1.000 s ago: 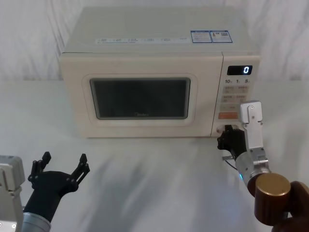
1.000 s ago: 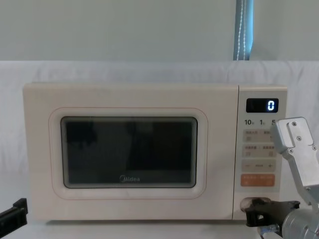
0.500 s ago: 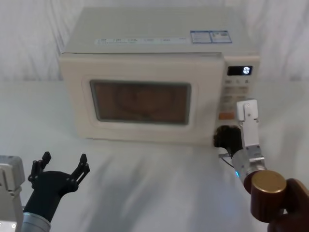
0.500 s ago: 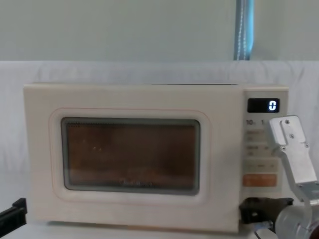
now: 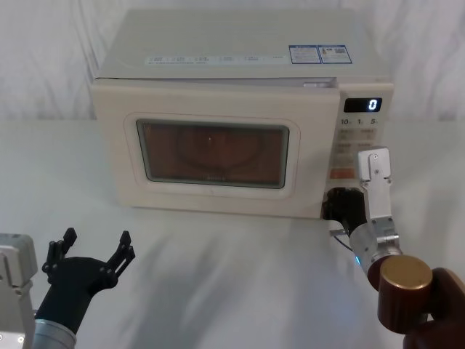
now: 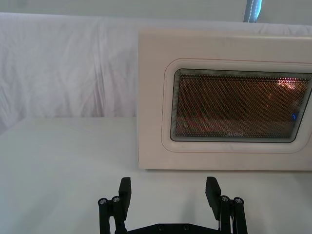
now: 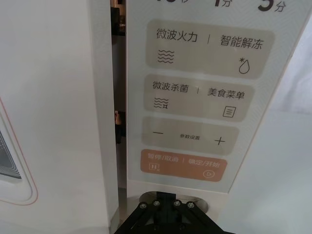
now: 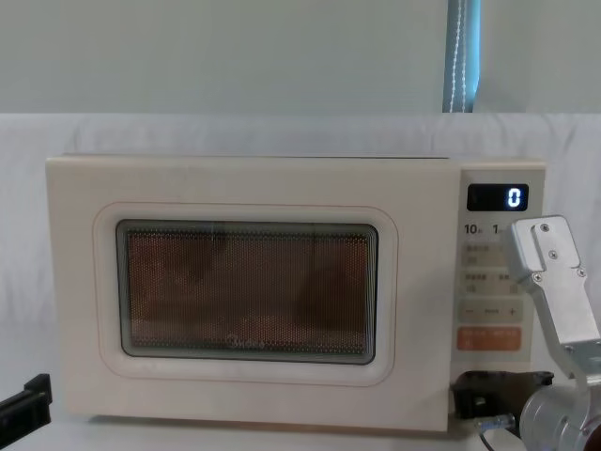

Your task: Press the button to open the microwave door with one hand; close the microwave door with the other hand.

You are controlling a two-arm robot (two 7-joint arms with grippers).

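Left gripper (image 5: 91, 249): black claw, fingers spread wide and holding nothing, parked low at the near left of the white cloth-covered table (image 5: 240, 276), well short of the microwave.

Right gripper (image 5: 340, 206): black fingers at the foot of the control panel, against the wide cream-white pill-shaped button (image 7: 202, 202), which they largely hide. These fingers are pressed together.

Cream microwave door (image 5: 211, 153) with rounded dark glass window: sprung ajar, a dark gap showing along its edge beside the panel; the cavity glows orange behind the glass.

Orange rectangular key (image 7: 183, 165): just above the button, untouched.

Status, as judged: release step appears accomplished. Remaining: right arm to clear, left arm to push the door shut.
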